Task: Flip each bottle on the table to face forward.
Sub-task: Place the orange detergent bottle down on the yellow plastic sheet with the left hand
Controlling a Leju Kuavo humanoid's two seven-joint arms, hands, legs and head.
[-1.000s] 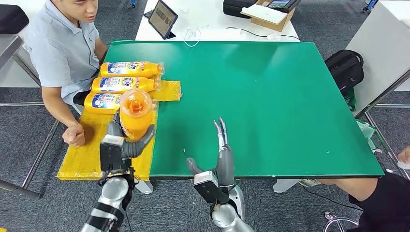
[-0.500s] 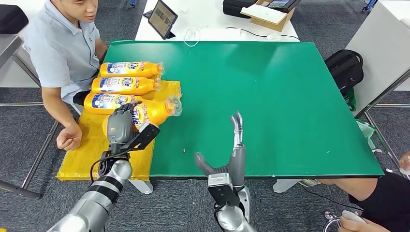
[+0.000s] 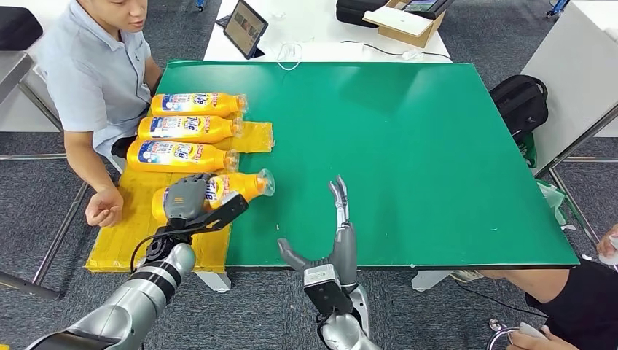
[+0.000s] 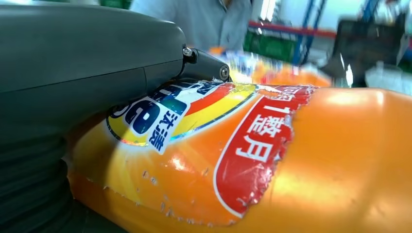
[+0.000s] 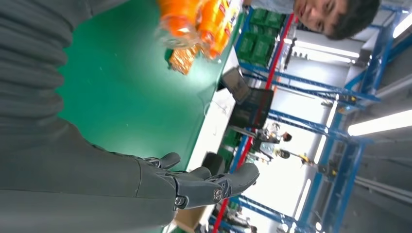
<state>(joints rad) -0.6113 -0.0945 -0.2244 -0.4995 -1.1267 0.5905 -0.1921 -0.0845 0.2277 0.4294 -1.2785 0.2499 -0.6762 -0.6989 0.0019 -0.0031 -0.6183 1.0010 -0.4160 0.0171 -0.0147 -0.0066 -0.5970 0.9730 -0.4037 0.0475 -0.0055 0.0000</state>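
Note:
Three orange bottles lie in a row on the yellow mat (image 3: 135, 237) at the table's left: the far one (image 3: 195, 103), the middle one (image 3: 186, 128) and the near one (image 3: 178, 155), labels up, caps to the right. A fourth orange bottle (image 3: 233, 187) lies in front of them, cap over the green table. My left hand (image 3: 191, 201) grips its body; in the left wrist view the bottle (image 4: 272, 160) shows its label facing the camera. My right hand (image 3: 329, 244) hovers over the table's near edge with fingers spread, holding nothing, and its fingers (image 5: 214, 187) are straight.
A person in a grey shirt (image 3: 91, 76) sits at the table's left, fist (image 3: 102, 208) beside the mat. The green table (image 3: 408, 146) spreads to the right. A tablet (image 3: 244, 28) and a box (image 3: 408, 25) stand on the white table behind. Another person's knee (image 3: 576, 302) is at the lower right.
My left hand has brought the bottle from upright down onto the mat, lying flat with its label up. My right hand drifted slightly left.

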